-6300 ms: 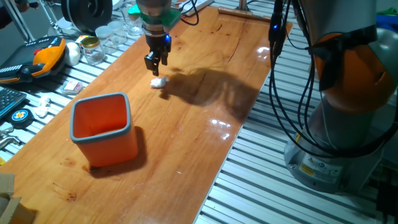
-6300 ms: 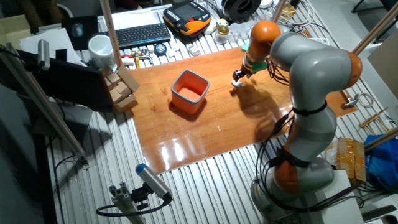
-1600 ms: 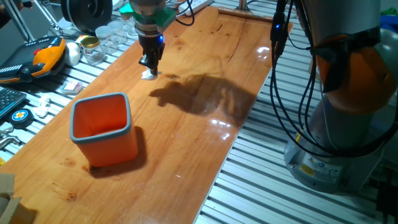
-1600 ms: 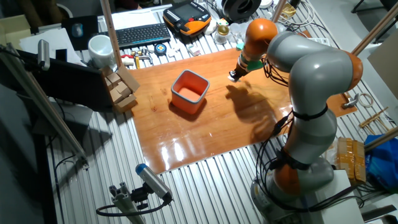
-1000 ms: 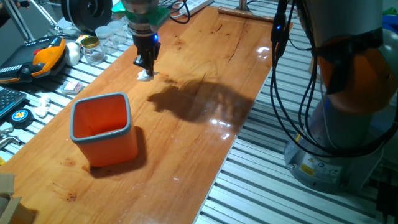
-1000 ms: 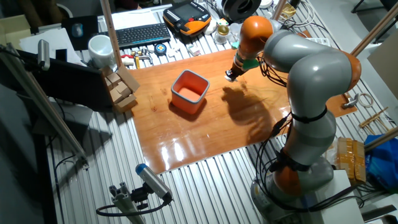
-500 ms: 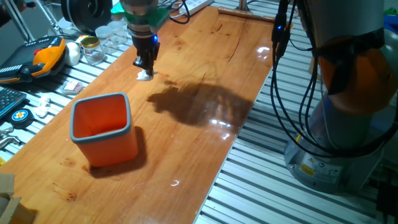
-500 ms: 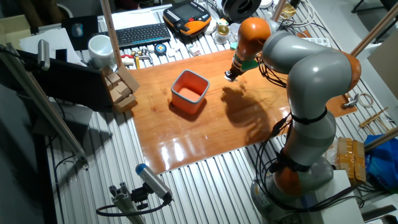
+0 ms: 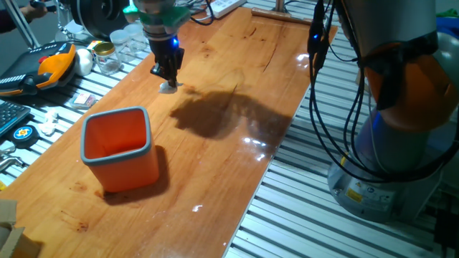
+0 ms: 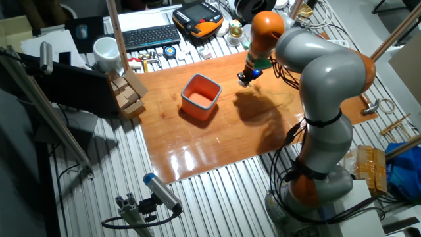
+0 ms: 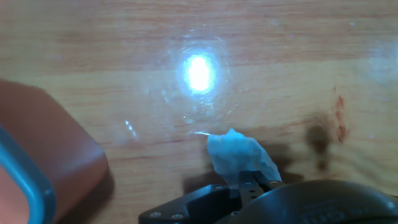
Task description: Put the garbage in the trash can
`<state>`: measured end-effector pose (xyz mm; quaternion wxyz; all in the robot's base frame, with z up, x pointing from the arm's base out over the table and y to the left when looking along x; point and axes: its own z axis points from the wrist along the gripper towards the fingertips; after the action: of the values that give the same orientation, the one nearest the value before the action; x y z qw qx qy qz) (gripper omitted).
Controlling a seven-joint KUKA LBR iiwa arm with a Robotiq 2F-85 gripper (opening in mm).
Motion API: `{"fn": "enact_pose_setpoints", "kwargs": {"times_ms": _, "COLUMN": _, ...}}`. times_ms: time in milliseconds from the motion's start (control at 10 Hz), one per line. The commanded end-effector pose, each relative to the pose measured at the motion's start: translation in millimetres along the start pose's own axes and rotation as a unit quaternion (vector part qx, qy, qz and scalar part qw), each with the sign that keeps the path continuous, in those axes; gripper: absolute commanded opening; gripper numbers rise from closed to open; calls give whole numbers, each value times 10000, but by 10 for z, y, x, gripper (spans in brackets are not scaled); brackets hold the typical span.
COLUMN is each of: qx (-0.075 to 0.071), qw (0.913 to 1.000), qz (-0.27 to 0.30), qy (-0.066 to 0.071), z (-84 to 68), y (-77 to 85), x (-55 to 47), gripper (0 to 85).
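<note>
Jaws of the gripper (image 9: 166, 77) are pinched on the garbage (image 9: 168, 87), a white wad just above the wooden bench (image 9: 237, 86). Its trash can (image 9: 119, 147) stands well apart, toward seven o'clock.

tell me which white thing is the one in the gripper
The crumpled wad, pinched at the gripper tips above the table. The smooth egg-shaped ball sits off the wood by the orange tool, and the small white bits lie on the slats, both untouched.

wood table (image 9: 237, 86), orange trash can (image 9: 120, 147) on it
</note>
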<state>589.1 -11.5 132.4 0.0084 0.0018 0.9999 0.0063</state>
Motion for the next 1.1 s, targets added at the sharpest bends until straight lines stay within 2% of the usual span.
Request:
{"fn": "enact_pose_setpoints", "kwargs": {"times_ms": 0, "qx": 16, "qw": 10000, "qz": -59, "qy": -48, "z": -2, "y": -2, "x": -1, "gripper": 0}}
{"fn": "enact_pose_setpoints", "kwargs": {"times_ms": 100, "qx": -7, "qw": 10000, "qz": -51, "qy": -55, "z": -2, "y": -2, "x": -1, "gripper": 0}}
{"fn": "enact_pose_setpoints", "kwargs": {"times_ms": 200, "qx": -45, "qw": 9998, "qz": -73, "qy": -178, "z": -90, "y": 65, "x": -27, "gripper": 0}}
{"fn": "enact_pose_setpoints", "kwargs": {"times_ms": 300, "qx": -160, "qw": 9997, "qz": -38, "qy": -201, "z": -169, "y": 124, "x": -33, "gripper": 0}}
{"fn": "enact_pose_setpoints", "kwargs": {"times_ms": 500, "qx": -214, "qw": 9995, "qz": -35, "qy": -239, "z": -309, "y": 279, "x": -64, "gripper": 0}}
{"fn": "enact_pose_setpoints", "kwargs": {"times_ms": 700, "qx": -140, "qw": 9995, "qz": 62, "qy": -284, "z": -499, "y": 488, "x": -95, "gripper": 0}}
{"fn": "enact_pose_setpoints", "kwargs": {"times_ms": 1000, "qx": -44, "qw": 9994, "qz": 142, "qy": -308, "z": -725, "y": 738, "x": -88, "gripper": 0}}
